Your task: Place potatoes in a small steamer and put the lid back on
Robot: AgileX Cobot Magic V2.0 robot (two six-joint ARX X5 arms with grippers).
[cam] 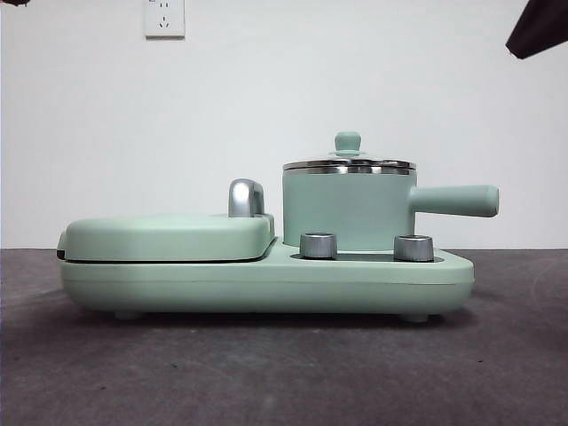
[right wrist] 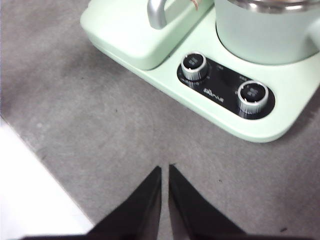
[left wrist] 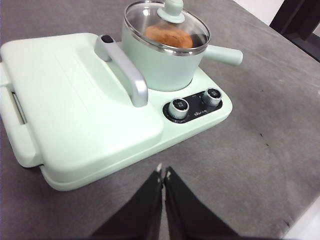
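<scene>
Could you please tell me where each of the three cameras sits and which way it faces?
Front view: low at table height, looking level at the small steamer; a dark arm tip shows top right.
Left wrist view: above, looking down on the potato under the lid; the left gripper is shut.
Right wrist view: closer, down at the dials; the right gripper is shut.
All three share the steamer and dials.

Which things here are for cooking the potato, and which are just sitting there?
For the job:
- orange-brown rough potato
- small mint-green steamer pot
- clear glass lid with green knob, already on the pot

Just there:
- flat mint-green griddle cover
- chrome handle
- two silver dials
- white wall socket
</scene>
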